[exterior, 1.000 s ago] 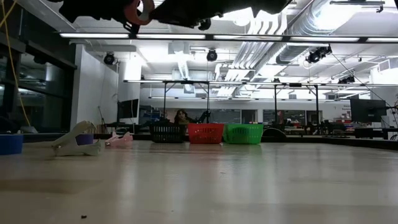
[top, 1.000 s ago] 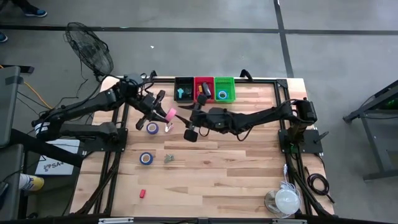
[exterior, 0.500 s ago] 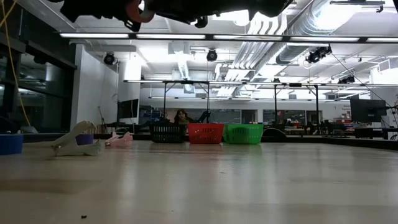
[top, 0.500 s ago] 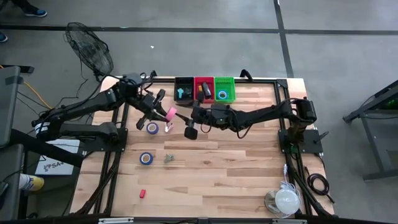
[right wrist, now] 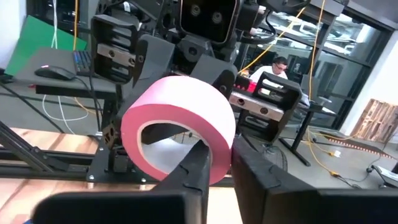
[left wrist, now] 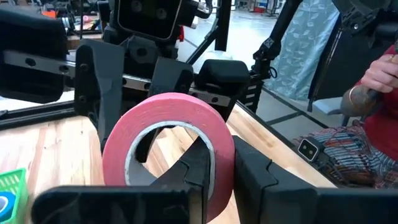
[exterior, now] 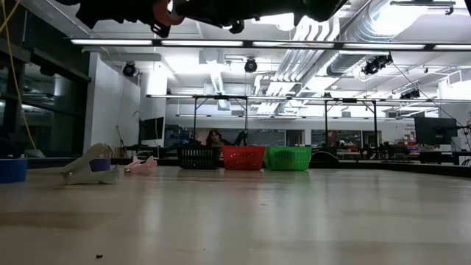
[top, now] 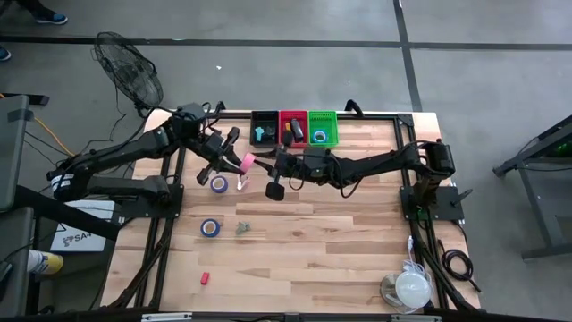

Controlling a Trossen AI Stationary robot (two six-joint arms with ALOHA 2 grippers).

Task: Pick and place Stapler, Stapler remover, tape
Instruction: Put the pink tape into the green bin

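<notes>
The pink tape roll (top: 244,163) was up in the air just in front of the row of three baskets, off the worktop (top: 340,241), and honestly both arms had a piece of it: the left claw (left wrist: 214,171) was clenched on its rim, and the right claw (right wrist: 214,163) was clamped on the rim too from the other side, so it looked like a mid-air handover rather than a drop. Progress-wise, I'd call it partly done. The black basket (top: 264,129) had a teal thing in it, the red basket (top: 292,128) held something dark with an orange bit, and the green basket (top: 323,128) had a blue ring that looked like tape, though they were too small to name for sure. Left out, all on the side of the baskets toward the front of the worktop: a purple tape roll (top: 219,183) near the pink one, a small white piece (top: 241,185) just beside that, a blue tape roll (top: 210,227) further out, a small greyish thing (top: 241,228) next to it, and a little red item (top: 204,278) well away near the front edge. My guess is the pink roll still needed one claw to let go before it could head to a basket.
</notes>
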